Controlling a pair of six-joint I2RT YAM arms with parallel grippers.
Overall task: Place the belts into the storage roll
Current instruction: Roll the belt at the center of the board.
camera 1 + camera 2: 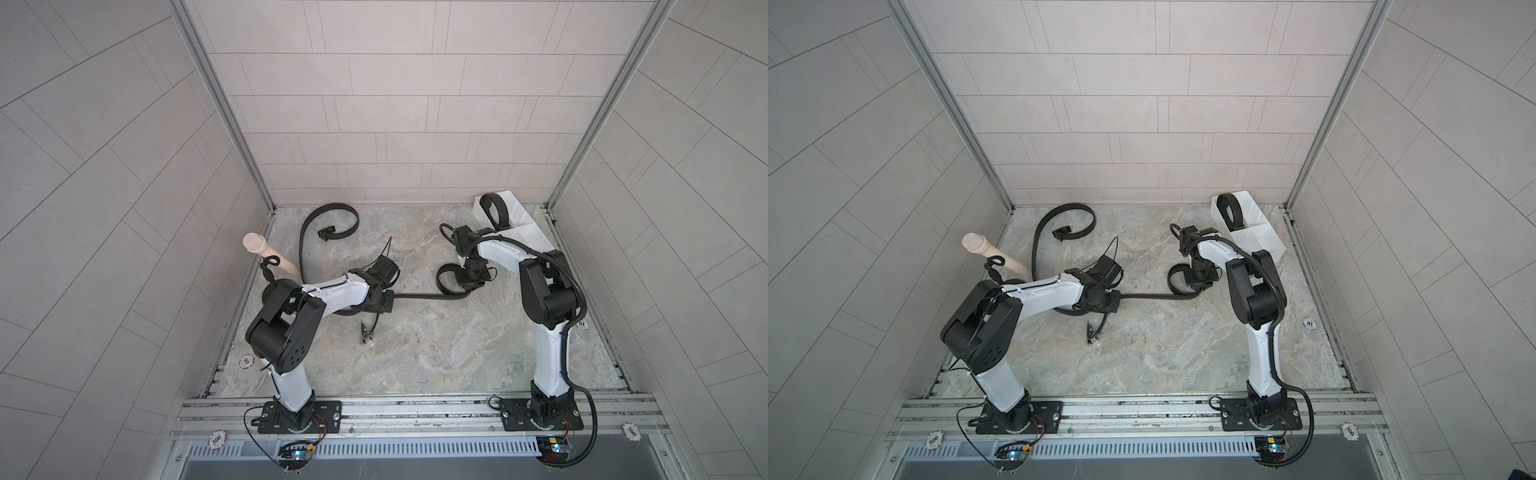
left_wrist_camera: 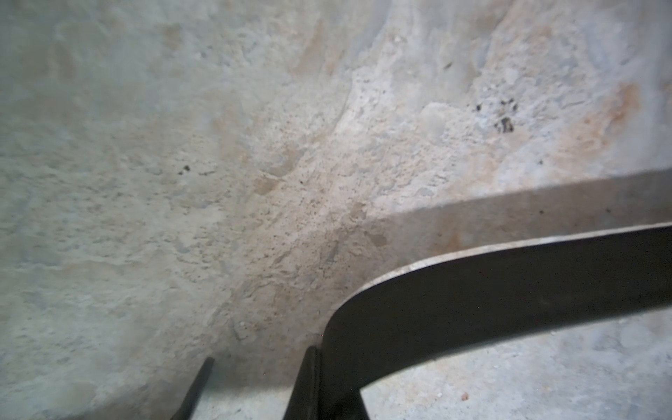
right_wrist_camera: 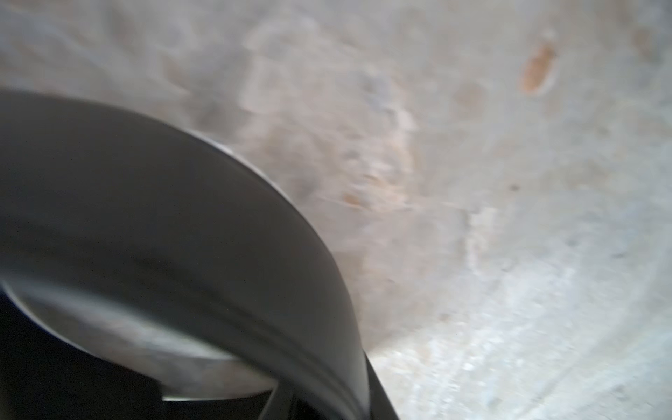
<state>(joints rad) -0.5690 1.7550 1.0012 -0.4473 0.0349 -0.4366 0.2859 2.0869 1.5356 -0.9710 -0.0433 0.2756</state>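
A black belt (image 1: 424,296) lies stretched across the stone table between both arms. My left gripper (image 1: 383,301) is shut on its strap (image 2: 491,291), with the gripper (image 2: 327,349) low over the table. My right gripper (image 1: 467,282) is shut on the same belt's rolled end (image 1: 446,277), seen close up as a curved band (image 3: 182,218). At the back right stands the white storage roll (image 1: 536,237) with a coiled belt (image 1: 492,212) upright in its far compartment. A loose belt (image 1: 332,210) with its buckle curls at the back left and runs under my left arm.
A beige peg (image 1: 266,253) leans at the left wall; its base is hidden behind my left arm. The buckle end of a belt lies in front of the left gripper. Round chips (image 1: 247,360) (image 1: 582,324) lie near the side rails.
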